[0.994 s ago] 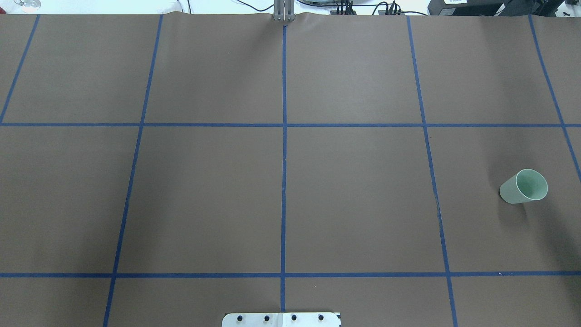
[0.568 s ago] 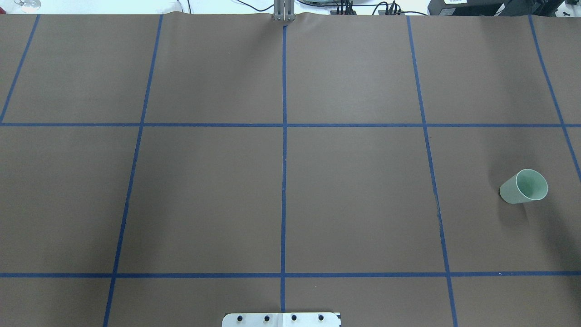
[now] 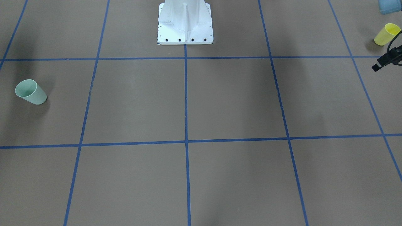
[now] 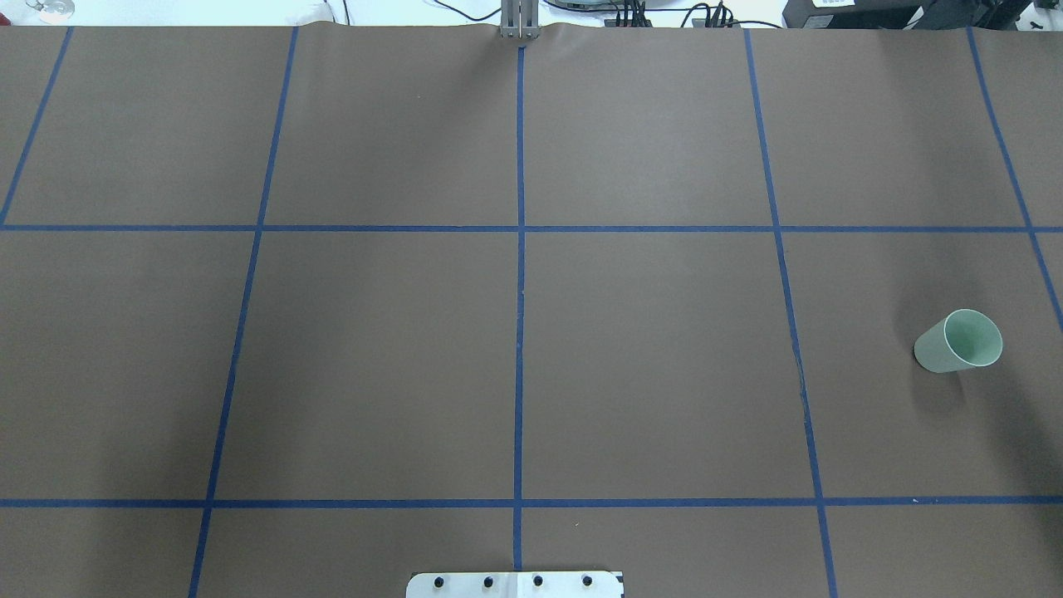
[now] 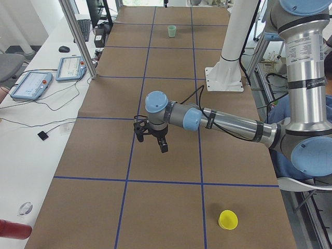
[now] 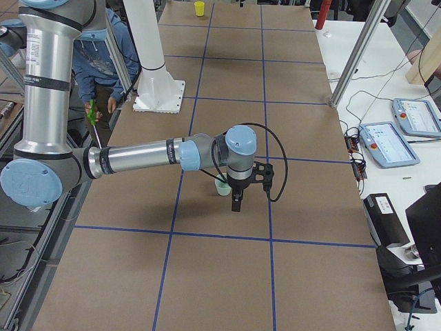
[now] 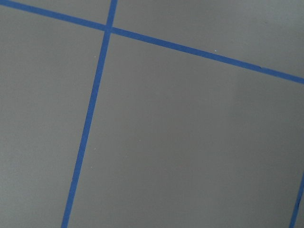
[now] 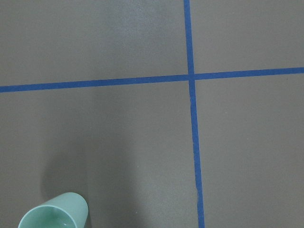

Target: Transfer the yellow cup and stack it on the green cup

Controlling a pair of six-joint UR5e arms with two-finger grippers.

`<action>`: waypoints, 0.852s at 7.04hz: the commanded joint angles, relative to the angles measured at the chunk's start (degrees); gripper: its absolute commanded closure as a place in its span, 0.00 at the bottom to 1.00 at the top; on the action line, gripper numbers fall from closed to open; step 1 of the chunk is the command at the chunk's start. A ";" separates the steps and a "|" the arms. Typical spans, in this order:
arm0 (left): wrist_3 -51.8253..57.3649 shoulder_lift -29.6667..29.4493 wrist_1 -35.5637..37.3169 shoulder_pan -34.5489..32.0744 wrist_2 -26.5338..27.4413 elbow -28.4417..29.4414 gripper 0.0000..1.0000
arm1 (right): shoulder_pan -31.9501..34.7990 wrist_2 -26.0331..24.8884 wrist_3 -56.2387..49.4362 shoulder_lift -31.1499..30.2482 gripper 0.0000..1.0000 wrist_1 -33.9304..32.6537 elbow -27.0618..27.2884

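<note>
Left claw (image 5: 153,141), wide open, hangs well apart from the yellow cup (image 5: 227,220); a skewed descent could topple it.

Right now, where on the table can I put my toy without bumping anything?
The middle squares between the blue tape lines are all bare, from the white base outward. The ends are busier: the green cup at one, the yellow cup at the other.
</note>
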 commanded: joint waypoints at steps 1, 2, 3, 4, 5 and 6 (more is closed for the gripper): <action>-16.46 1.32 -2.53 2.72 4.32 -0.34 0.00 | -1.99 0.01 -0.01 0.06 0.00 2.24 -0.07; -29.59 1.42 -6.01 6.20 7.80 -0.95 0.00 | -2.26 0.01 -0.01 0.06 0.00 3.74 -0.07; -37.20 3.51 -7.00 10.15 13.75 -1.21 0.00 | -3.31 -0.25 -0.10 0.41 0.00 4.01 0.02; -45.11 5.79 -8.93 12.63 18.34 -2.17 0.00 | -5.06 -0.43 -0.10 0.58 0.00 3.93 0.10; -53.02 10.86 -8.95 18.75 27.78 -3.40 0.00 | -6.21 -0.43 -0.10 0.59 0.00 4.02 0.10; -64.41 12.91 -8.77 25.77 34.66 -3.50 0.00 | -6.40 -0.43 -0.10 0.85 0.00 3.93 0.36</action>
